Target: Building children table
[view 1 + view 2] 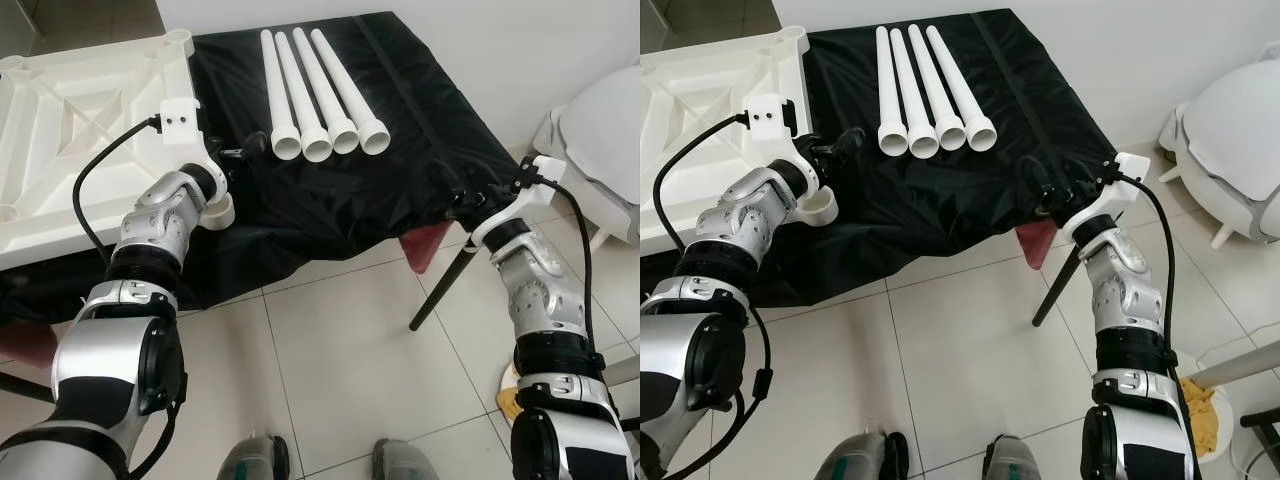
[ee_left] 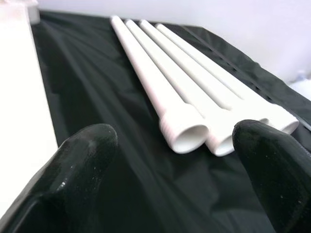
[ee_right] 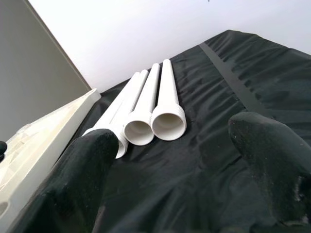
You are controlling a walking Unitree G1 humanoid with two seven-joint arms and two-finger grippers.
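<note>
Four white legs [image 1: 318, 95] lie side by side on the black-covered desk [image 1: 400, 170], threaded open ends toward the robot, just right of the upturned white tabletop [image 1: 70, 130]. The left gripper [image 1: 232, 157] hovers near the leftmost leg's end, fingers spread wide and empty. The right gripper [image 1: 1045, 185] waits right of the legs, also wide open and empty. This looks like the first pick: the left gripper should close around a leg, then carry it to a tabletop corner socket.
</note>
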